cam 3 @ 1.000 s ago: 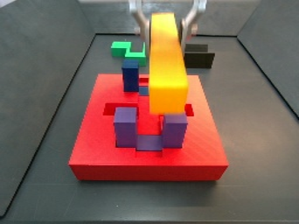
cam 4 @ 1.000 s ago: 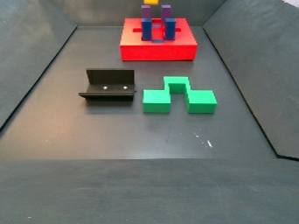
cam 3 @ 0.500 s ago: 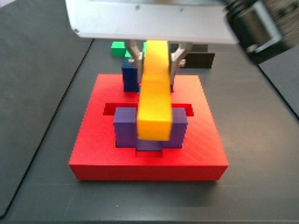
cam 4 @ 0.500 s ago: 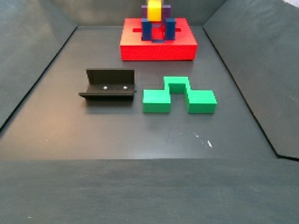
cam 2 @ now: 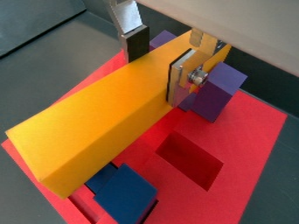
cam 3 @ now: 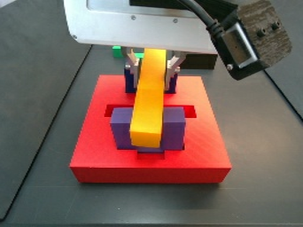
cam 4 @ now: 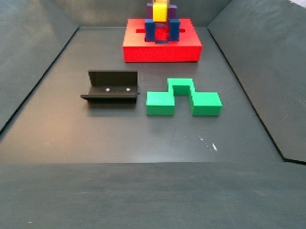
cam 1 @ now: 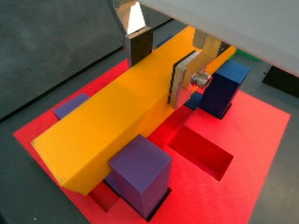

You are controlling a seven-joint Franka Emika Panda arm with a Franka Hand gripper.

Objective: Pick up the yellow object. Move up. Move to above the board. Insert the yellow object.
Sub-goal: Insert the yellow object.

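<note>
End effector (cam 1: 163,59) clamped on yellow object (cam 1: 117,118) near its middle, over board (cam 3: 148,160); bar lies btwn purple blocks (cam 3: 173,131); looks rigid, smooth, light; neither end likely to sag/pivot; mid-length grip steadier.

Side view up close, looking down over the board (cam 3: 148,164) from its near edge; gripper (cam 3: 151,64) at 12 o'clock, clamped on the yellow object (cam 3: 149,93). Other side view far back, opposite end: fixture (cam 4: 110,88) and green block (cam 4: 182,97) mid-frame, board (cam 4: 162,52) small at 12 o'clock. Both wrist views very close, angled down along the yellow object (cam 1: 117,114) (cam 2: 100,127) onto the board (cam 1: 257,162) (cam 2: 251,166). Board and bar shared by all four.
</note>
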